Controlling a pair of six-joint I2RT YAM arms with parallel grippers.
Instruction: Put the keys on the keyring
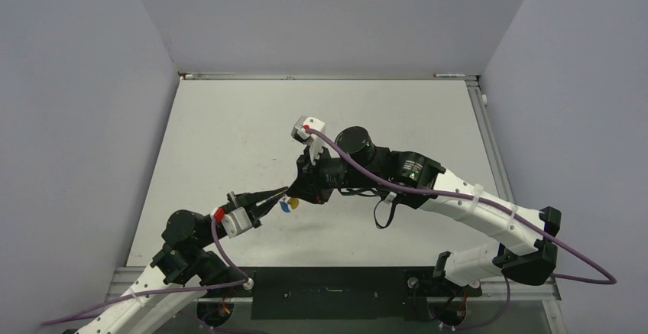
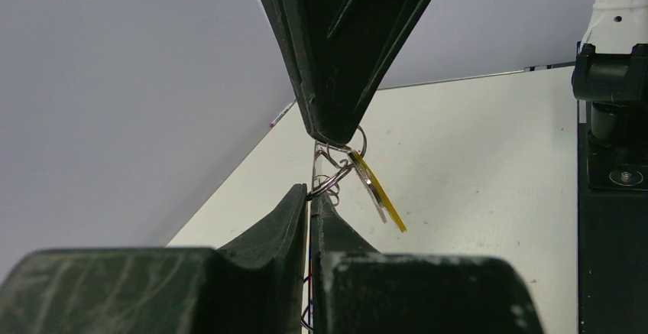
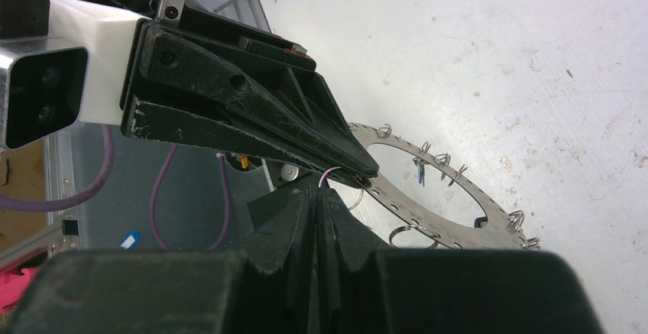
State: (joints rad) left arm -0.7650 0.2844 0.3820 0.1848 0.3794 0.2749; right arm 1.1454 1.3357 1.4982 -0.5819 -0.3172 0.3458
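Both arms meet over the near middle of the white table (image 1: pixel 229 135). The keyring (image 3: pixel 447 225) is a flat silvery-grey ring with holes along its rim and small wire rings hooked in them. It hangs in the air, edge-on in the left wrist view. My left gripper (image 1: pixel 281 192) (image 2: pixel 313 194) is shut on its rim. Tip to tip against it, my right gripper (image 1: pixel 296 193) (image 3: pixel 319 194) is shut on a small wire ring of it. A yellow-headed key (image 2: pixel 380 194) (image 1: pixel 293 201) dangles from those wire rings, and a blue-headed key (image 1: pixel 284 207) hangs beside it.
Grey walls close in the table on the left, the right and at the back. A metal rail (image 1: pixel 481 112) runs along the table's edges. A dark base plate (image 1: pixel 328 292) lies at the near edge. Purple cables (image 1: pixel 382 185) trail along both arms.
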